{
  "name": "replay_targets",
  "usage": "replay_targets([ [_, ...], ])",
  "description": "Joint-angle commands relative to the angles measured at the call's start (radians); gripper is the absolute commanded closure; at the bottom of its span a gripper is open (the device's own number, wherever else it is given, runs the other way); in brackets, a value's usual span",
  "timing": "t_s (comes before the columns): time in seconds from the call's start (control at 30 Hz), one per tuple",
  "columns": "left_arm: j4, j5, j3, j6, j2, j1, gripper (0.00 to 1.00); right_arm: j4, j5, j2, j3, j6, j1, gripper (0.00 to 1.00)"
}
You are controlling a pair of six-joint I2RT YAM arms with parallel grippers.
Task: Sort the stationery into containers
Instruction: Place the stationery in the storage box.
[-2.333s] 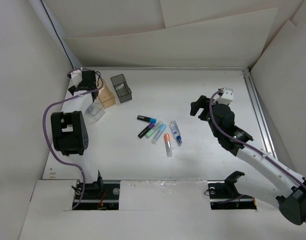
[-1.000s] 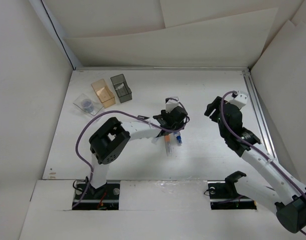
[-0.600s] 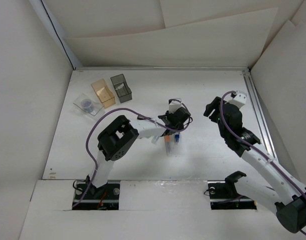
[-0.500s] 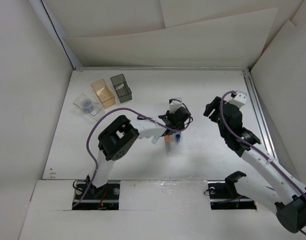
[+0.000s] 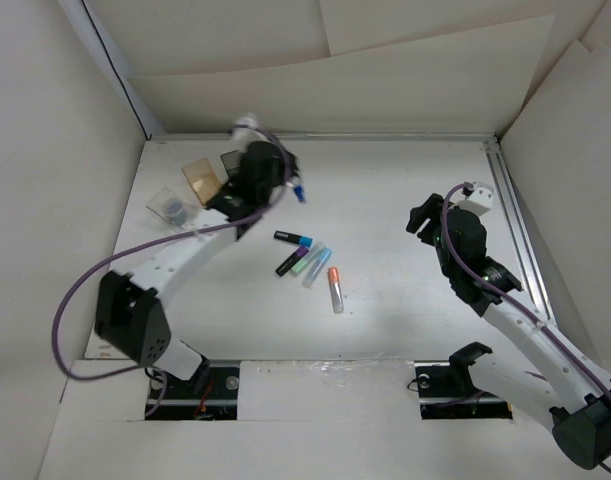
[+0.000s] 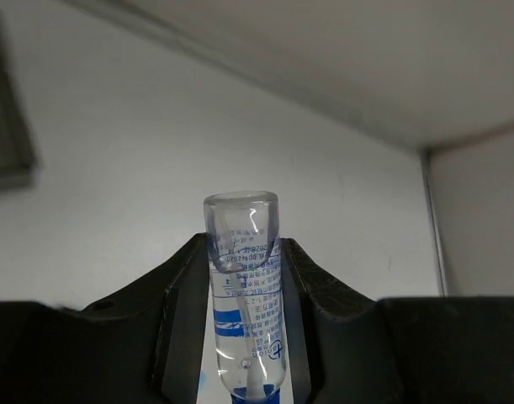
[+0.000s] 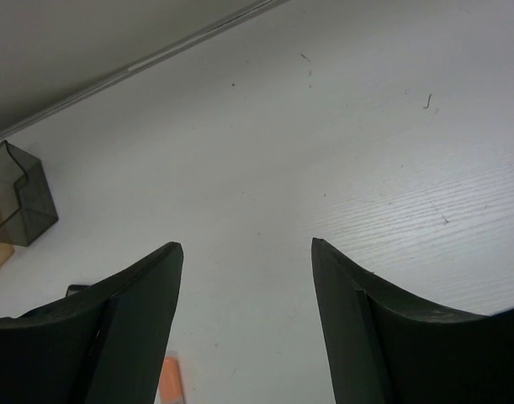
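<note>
**Left gripper** (image 6: 244, 249): the fingers pinch the white tube with blue label (image 6: 245, 324) across its body. The tube's clear end projects past the fingertips, and the tube is off the table. Just left of this gripper stand the dark grey box (image 5: 231, 159), the amber box (image 5: 199, 174) and the clear shallow box (image 5: 171, 208). The arm partly hides the grey box. Between this gripper and the arm bases, the green pen (image 5: 302, 261) and the orange-capped tube (image 5: 335, 288) lie on the table (image 5: 405, 180) among other pens.

**Right gripper** (image 7: 244, 252): the fingers are spread with nothing between them. It is well apart from the boxes.
</note>
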Motion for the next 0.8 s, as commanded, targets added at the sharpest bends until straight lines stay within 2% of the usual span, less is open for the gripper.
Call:
replay_targets([
  [0.0,0.000,-0.066,-0.081,0.019,-0.149,0.225,0.88,0.070,-0.022,-0.014,-0.010,-0.010,-0.005,0.31],
  [0.03,0.000,-0.045,-0.098,0.019,-0.182,0.338,0.88,0.079,-0.022,-0.014,-0.010,-0.010,-0.005,0.31],
  [0.17,0.000,-0.012,-0.172,0.028,-0.206,0.563,0.88,0.090,-0.033,-0.014,-0.029,-0.010,0.004,0.31],
  [0.3,-0.022,-0.095,-0.172,0.100,-0.178,0.672,0.88,0.102,-0.062,-0.036,-0.043,-0.010,0.004,0.31],
  [0.47,0.059,-0.265,-0.221,0.213,-0.148,0.685,0.88,0.111,-0.082,-0.047,-0.053,-0.010,0.004,0.31],
  [0.77,0.090,-0.417,-0.197,0.312,-0.019,0.685,0.88,0.120,-0.100,-0.057,-0.062,-0.020,0.004,0.31],
])
